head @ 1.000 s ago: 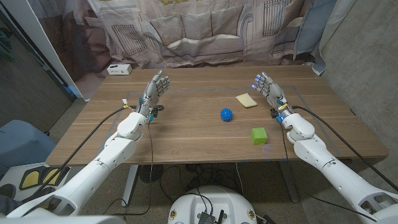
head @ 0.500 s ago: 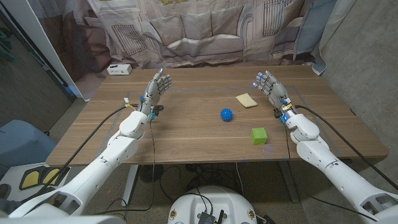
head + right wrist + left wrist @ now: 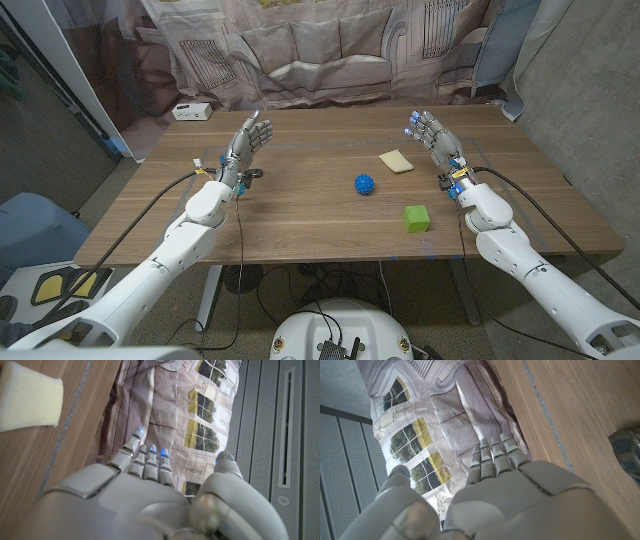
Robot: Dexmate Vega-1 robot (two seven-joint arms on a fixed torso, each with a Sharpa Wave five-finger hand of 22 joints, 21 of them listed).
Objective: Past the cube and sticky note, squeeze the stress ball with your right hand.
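A blue spiky stress ball (image 3: 364,184) lies near the middle of the wooden table (image 3: 300,225). A green cube (image 3: 416,217) sits nearer the front, to the ball's right. A pale yellow sticky note pad (image 3: 396,161) (image 3: 27,396) lies farther back. My right hand (image 3: 432,139) (image 3: 145,495) is raised over the table's right side, fingers spread, holding nothing, to the right of the note. My left hand (image 3: 248,143) (image 3: 495,485) is raised over the table's left side, fingers apart and empty.
A small white box (image 3: 190,111) stands at the table's far left corner. A curtain printed with a sofa (image 3: 320,50) hangs behind the table. A dark small object (image 3: 626,450) is fixed to my left wrist.
My right hand has drifted slightly farther back and up. The left hand has barely moved. The ball, cube and note lie as before.
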